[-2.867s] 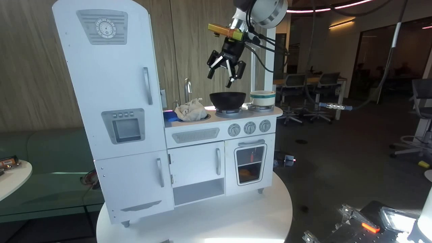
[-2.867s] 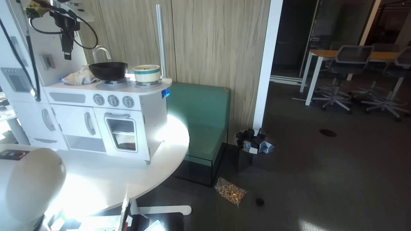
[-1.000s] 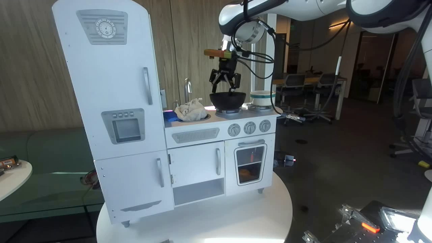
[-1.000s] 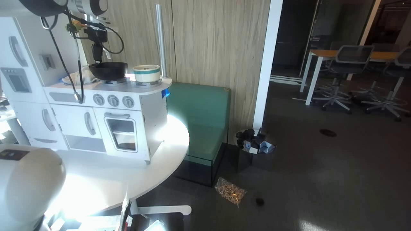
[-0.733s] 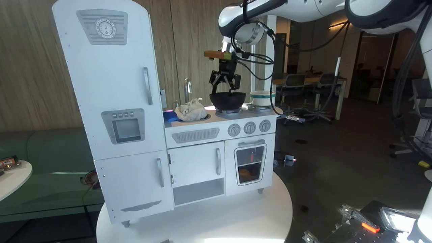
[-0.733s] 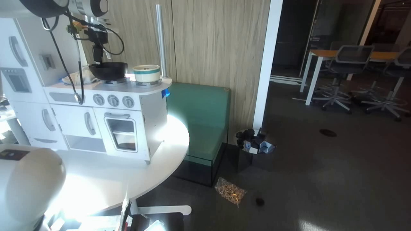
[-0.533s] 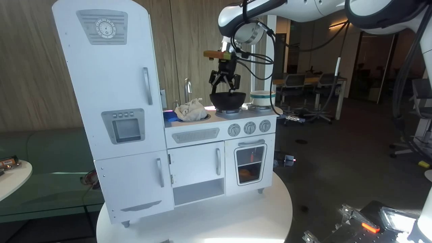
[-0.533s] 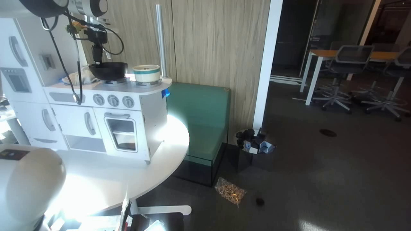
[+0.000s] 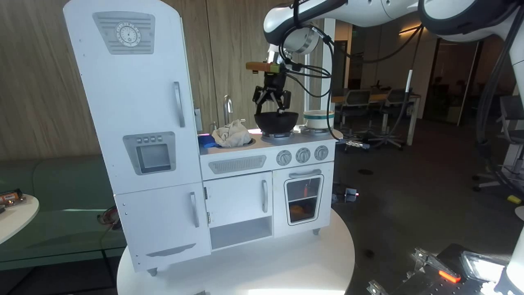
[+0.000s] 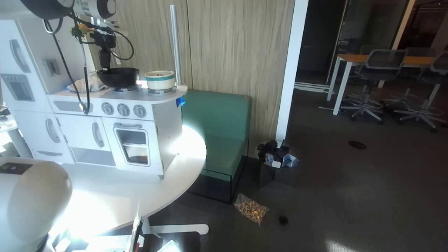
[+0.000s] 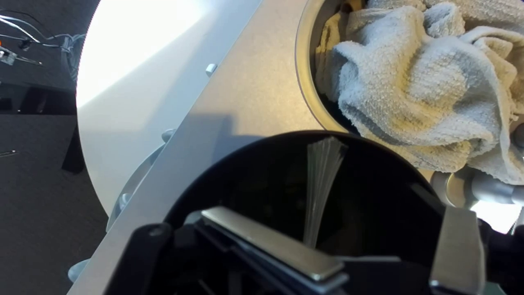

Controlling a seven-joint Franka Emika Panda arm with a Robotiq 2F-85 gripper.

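My gripper points down over a black pan, its fingertips level with the pan's rim or slightly inside it. The jaws stand wide apart with nothing between them. In the wrist view the silver-padded fingers frame the dark inside of the pan, where only streaky reflections show. Whether the tips touch the pan, I cannot tell. A crumpled pale towel lies in the sink beside the pan and fills the top right of the wrist view. On the neighbouring burner sits a white pot with a teal band.
A faucet rises behind the sink, near a blue item. The tall white toy fridge adjoins the counter. Black cables loop from the arm past the pot. A metal post stands behind the counter's end.
Since the oldest frames, my gripper has come down from above the pan to its rim and straightened from a tilt. Over the last second it has only edged slightly toward the sink, staying open.
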